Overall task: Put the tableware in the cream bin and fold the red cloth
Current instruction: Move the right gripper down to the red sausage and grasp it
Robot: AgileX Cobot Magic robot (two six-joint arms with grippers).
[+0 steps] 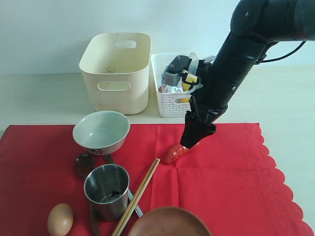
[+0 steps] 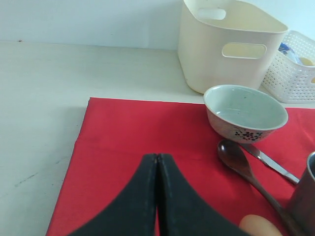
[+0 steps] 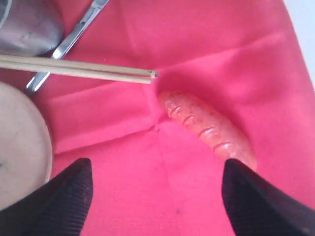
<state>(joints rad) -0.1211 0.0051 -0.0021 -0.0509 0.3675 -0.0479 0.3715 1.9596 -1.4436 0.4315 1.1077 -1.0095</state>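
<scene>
The red cloth (image 1: 226, 177) lies flat and carries the white bowl (image 1: 101, 132), dark spoon (image 1: 84, 163), steel cup (image 1: 107, 191), chopsticks (image 1: 140, 191), knife (image 1: 133, 200) and brown plate (image 1: 170, 222). Behind it stands the cream bin (image 1: 115, 71). My right gripper (image 3: 156, 167) is open above the cloth, with nothing between its fingers. A sausage (image 3: 206, 129) lies on the cloth below the fingers. My left gripper (image 2: 157, 156) is shut with nothing in it, raised over the cloth's (image 2: 133, 132) left part, near the bowl (image 2: 245, 113) and spoon (image 2: 236, 157).
A white lattice basket (image 1: 172, 93) with food packs stands right of the cream bin. An egg (image 1: 60, 219) rests on the cloth at the front left. The sausage (image 1: 174, 153) lies mid-cloth under my right arm. The chopsticks' tips (image 3: 147, 74) end close to the sausage.
</scene>
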